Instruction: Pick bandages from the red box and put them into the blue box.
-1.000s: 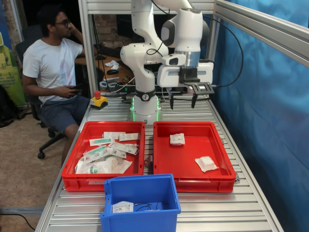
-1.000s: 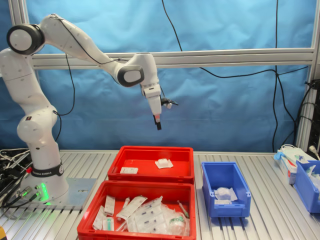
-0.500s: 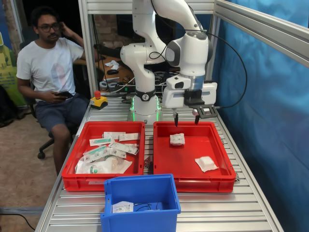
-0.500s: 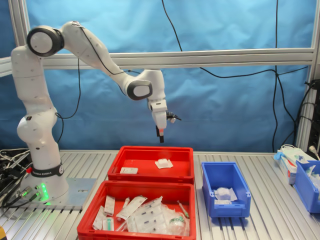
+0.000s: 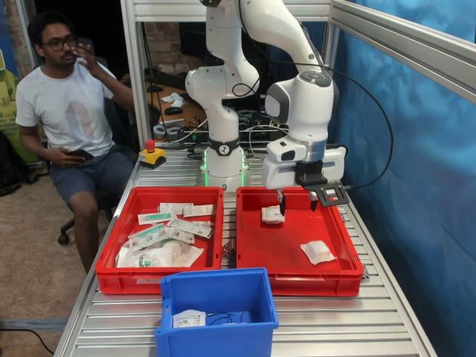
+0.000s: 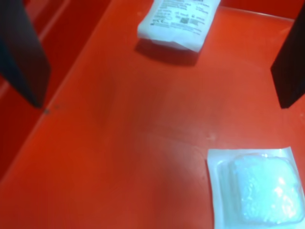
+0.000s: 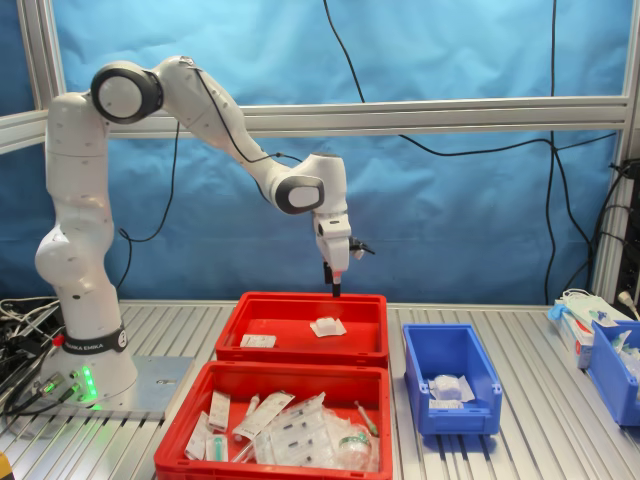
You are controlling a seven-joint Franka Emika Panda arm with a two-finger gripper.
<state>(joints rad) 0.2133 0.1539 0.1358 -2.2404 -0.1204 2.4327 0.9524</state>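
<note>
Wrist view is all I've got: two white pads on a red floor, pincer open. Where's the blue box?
Observer: In the first exterior view, the blue box stands nearest the camera, in front of the gap between the red box and a second red tray.
Operator: Empty?
Observer: No, a white packet lies inside.
Operator: Pincer height?
Observer: In the second exterior view, the pincer tips hang about level with the red box's rim.

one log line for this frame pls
phase: approach | gripper: open, empty, above red box | bandages: two in red box, near one, far one | blue box: one bandage inside
</note>
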